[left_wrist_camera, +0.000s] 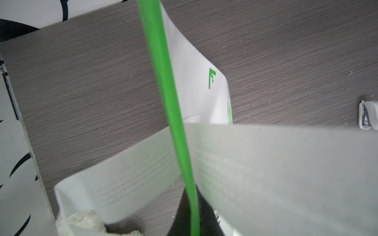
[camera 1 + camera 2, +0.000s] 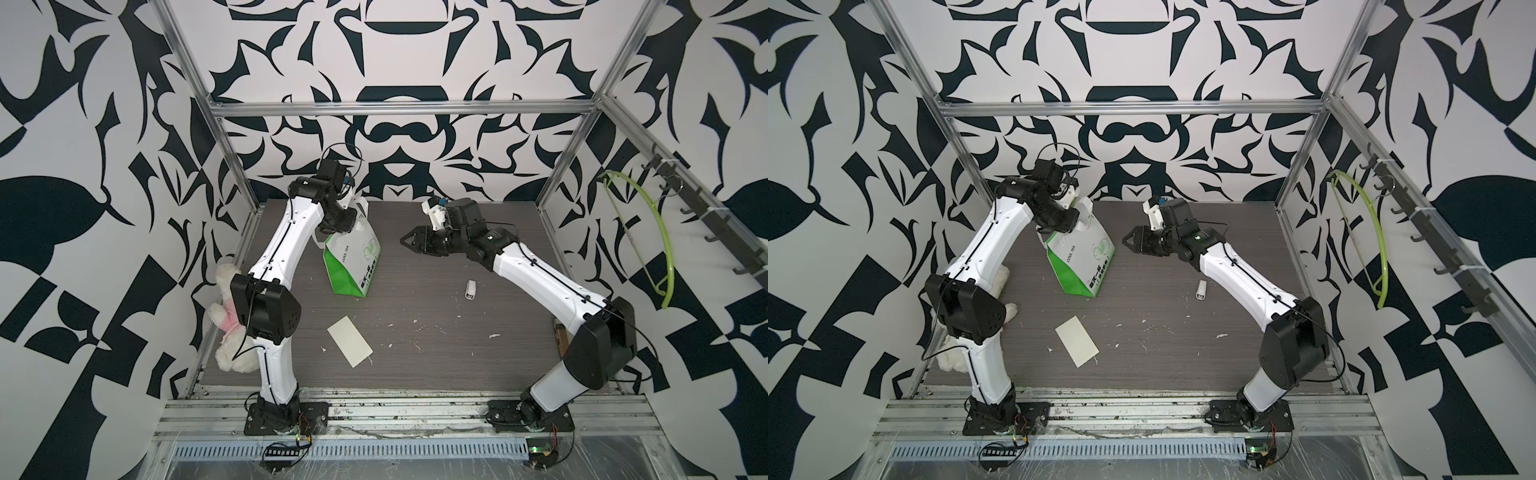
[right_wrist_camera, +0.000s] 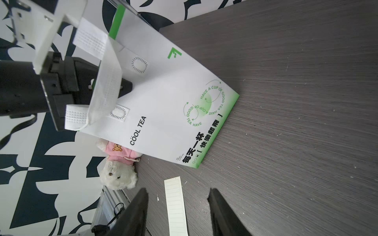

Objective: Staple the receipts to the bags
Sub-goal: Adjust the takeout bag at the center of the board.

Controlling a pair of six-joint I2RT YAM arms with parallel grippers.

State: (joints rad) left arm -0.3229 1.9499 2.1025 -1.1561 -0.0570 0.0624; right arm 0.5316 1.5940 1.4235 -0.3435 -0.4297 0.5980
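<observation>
The left gripper is clamping shut on the top edge of the bag, whose green bottom edge is resting on the table, while the right gripper is hovering half open, holding nothing, and the receipt is lying flat, well apart, nearer the front edge.

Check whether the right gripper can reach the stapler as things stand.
Probably yes. The stapler lies alone on the bare table beside the right arm, nothing over it, and the right gripper is open and empty.
</observation>
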